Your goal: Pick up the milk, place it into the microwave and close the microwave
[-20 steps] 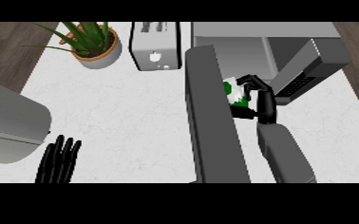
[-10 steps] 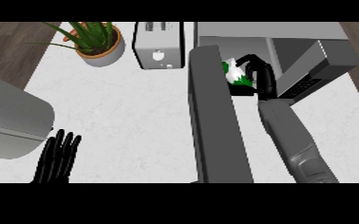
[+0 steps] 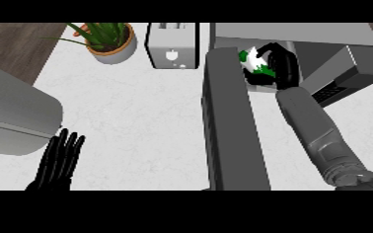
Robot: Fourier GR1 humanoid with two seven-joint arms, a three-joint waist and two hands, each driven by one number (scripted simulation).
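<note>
Right forearm [image 3: 320, 133] stretched forward. Right hand [image 3: 282, 68] has its fingers curled round the milk [image 3: 253, 61]. The carton sits between fingers and thumb at the mouth of the microwave [image 3: 306, 32], just right of its open door [image 3: 229, 128]. Can't tell if it is set down. Carton white with green print, writing unreadable. Left hand [image 3: 59, 159] rests low left, fingers straight, holding nothing. Toaster [image 3: 172, 44] and potted plant [image 3: 109, 39] are well left of the right fingers.

A pale, faintly marbled worktop [image 3: 146, 113] lies under even light. Near its far edge a potted plant [image 3: 111, 42] stands just beside a silver toaster [image 3: 172, 46]. A dark wood surface [image 3: 25, 44] borders the far left corner, and a rounded grey object [image 3: 22, 113] sits at the left edge.
</note>
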